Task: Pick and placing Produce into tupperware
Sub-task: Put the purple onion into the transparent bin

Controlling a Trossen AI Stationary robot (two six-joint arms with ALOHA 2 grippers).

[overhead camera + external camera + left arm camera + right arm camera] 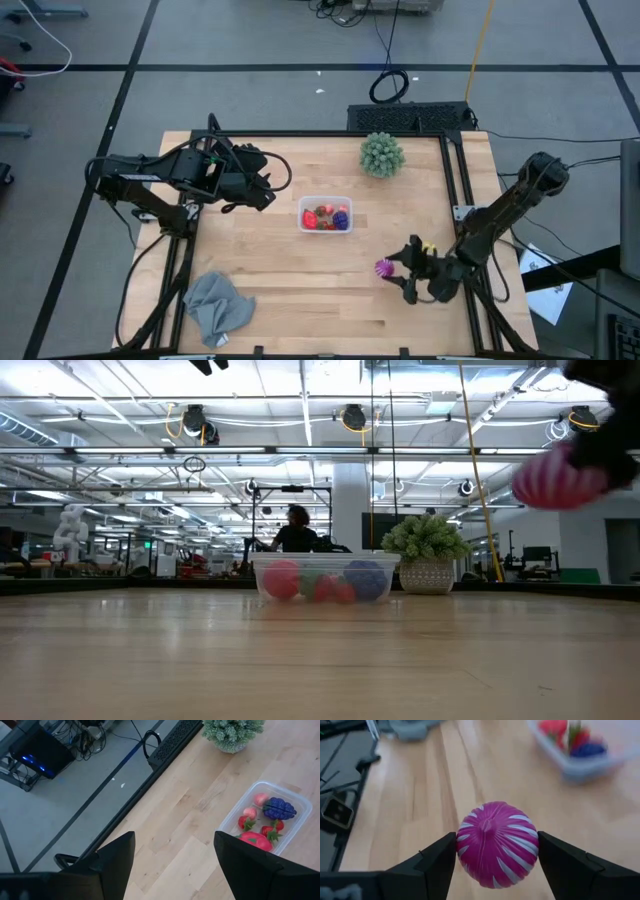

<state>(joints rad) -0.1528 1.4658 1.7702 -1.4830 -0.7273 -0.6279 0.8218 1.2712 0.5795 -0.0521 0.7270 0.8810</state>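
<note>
R gripper (496, 852) clamps striped magenta produce (496, 843), lifted off table. Should carry over tupperware (325, 215), lower before release; avoid rim. L gripper (175, 857) open, waiting beside tupperware.

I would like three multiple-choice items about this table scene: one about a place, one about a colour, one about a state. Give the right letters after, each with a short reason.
1. Where is the green spiky plant?
A. inside the tupperware
B. on the table near its far edge, apart from the tupperware
C. on the grey cloth

2. What colour is the striped piece of produce between the fingers of the right gripper?
A. magenta with pale stripes
B. yellow
C. plain green

3. What is the state of the left gripper?
A. shut on a strawberry
B. shut on the cloth
C. open and empty, beside the tupperware

Answers:
1 B: the high view shows it standing alone beyond the container.
2 A: the right wrist view shows the stripes clearly.
3 C: the left wrist view shows only bare table between its fingers.
</note>
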